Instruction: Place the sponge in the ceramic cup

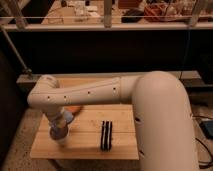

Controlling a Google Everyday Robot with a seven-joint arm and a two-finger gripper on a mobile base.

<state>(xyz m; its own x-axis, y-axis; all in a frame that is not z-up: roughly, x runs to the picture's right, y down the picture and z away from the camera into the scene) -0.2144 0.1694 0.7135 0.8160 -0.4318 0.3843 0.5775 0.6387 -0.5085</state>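
1 striped bar, 1 orange bowl; pincer low over table left, grip: can't tell.

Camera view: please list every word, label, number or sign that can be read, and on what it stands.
No text can be read.
The black-and-white striped flat bar on the light wooden table shows only stripes.
The gripper, low over the table's left part, shows no label.

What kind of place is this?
Probably an indoor test lab: a small wooden table holds a striped bar, a cluttered counter stands behind, and the gripper hangs over the table's left end.
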